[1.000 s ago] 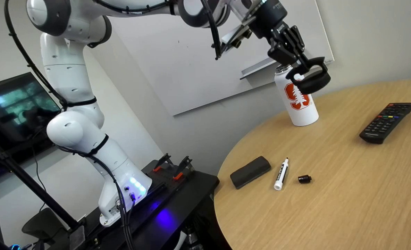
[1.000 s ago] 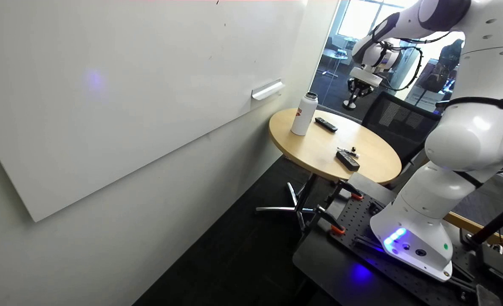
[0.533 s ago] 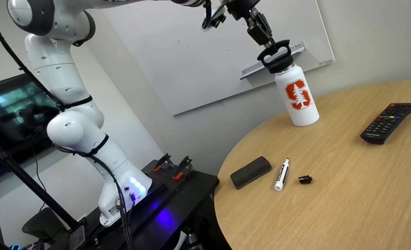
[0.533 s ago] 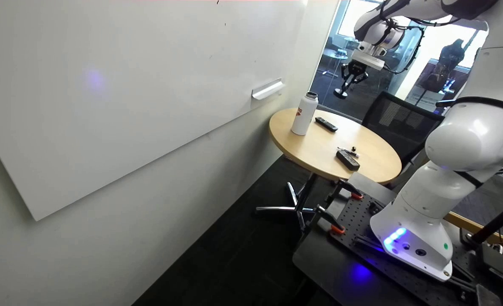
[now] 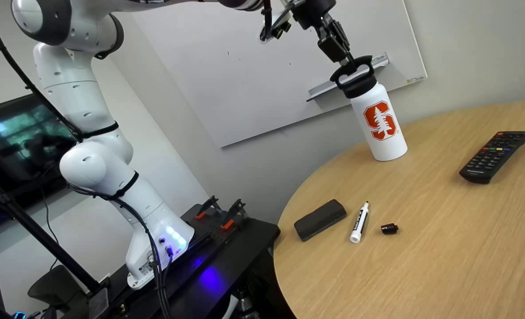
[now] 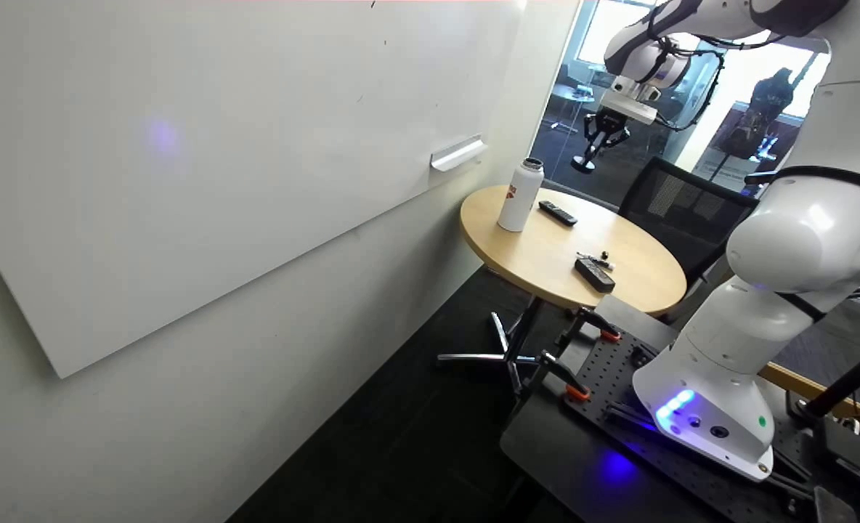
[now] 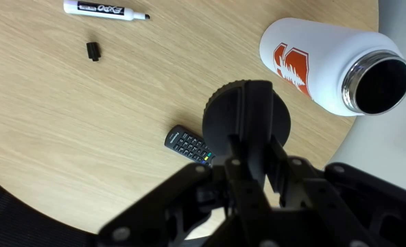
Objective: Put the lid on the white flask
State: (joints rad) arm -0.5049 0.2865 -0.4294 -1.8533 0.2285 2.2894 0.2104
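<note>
My gripper (image 5: pixel 346 63) is shut on the loop handle of the black round lid (image 5: pixel 358 87) and holds it in the air. The white flask (image 5: pixel 380 119) stands upright on the table with its red-orange logo. In that exterior view the lid overlaps the flask's top. In an exterior view the gripper (image 6: pixel 598 142) and lid (image 6: pixel 582 165) are apart from the flask (image 6: pixel 521 196), to its right. In the wrist view the flask (image 7: pixel 326 61) has an uncovered steel mouth, and the lid (image 7: pixel 220 120) is beside it, to its lower left; the gripper (image 7: pixel 252 147) covers part of the lid.
On the round table (image 5: pixel 444 248) lie a remote (image 5: pixel 495 156), a marker (image 5: pixel 360 223), a tiny black cap (image 5: pixel 389 228) and a flat black block (image 5: pixel 320 219). A wall with a whiteboard ledge (image 6: pixel 459 154) stands close behind the flask. A chair (image 6: pixel 680 211) is beside the table.
My gripper has carried the lid toward the flask's side, leftward in both exterior views and higher. In the last half second it has sunk slightly. The flask has not moved.
</note>
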